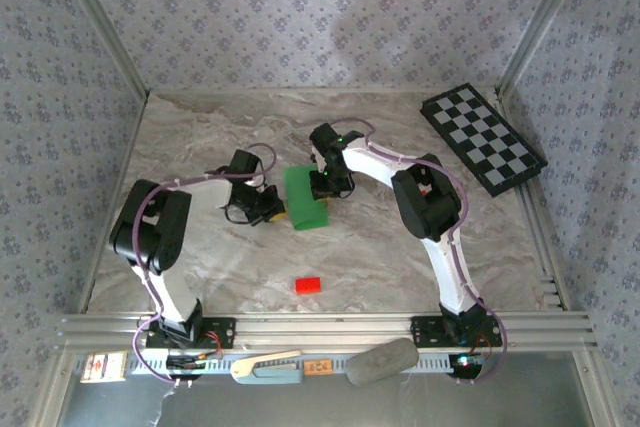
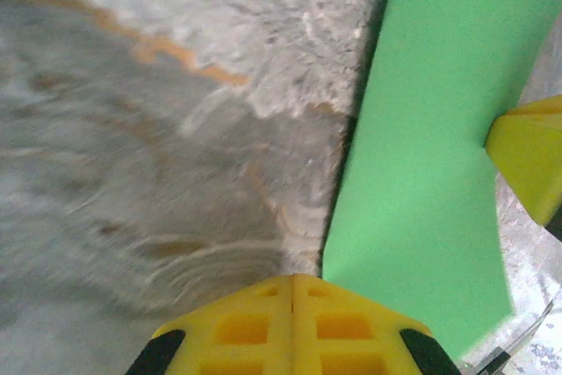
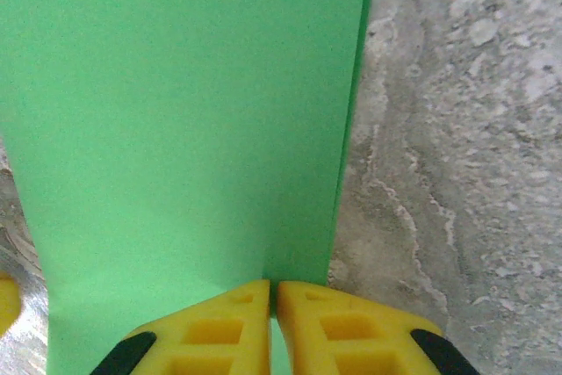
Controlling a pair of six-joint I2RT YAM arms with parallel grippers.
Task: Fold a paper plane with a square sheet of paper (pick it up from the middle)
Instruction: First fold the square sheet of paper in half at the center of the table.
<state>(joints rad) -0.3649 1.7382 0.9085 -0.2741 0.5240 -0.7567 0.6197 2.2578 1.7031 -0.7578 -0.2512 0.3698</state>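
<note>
Right fingers (image 3: 255, 300) clamped on an edge of the folded green paper (image 1: 303, 197) in the middle of the counter (image 1: 250, 257), left fingers (image 2: 279, 292) pressed together just beside it, holding nothing, so likely to skew, buckle or tear if tugged one-sided.

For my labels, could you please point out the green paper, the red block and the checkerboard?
green paper (image 1: 305, 199): top view, its middle
red block (image 1: 308, 285): top view, top face
checkerboard (image 1: 483, 139): top view, board centre

One green sheet (image 1: 304, 197), one red block (image 1: 308, 285), one checkerboard (image 1: 483, 137).
</note>
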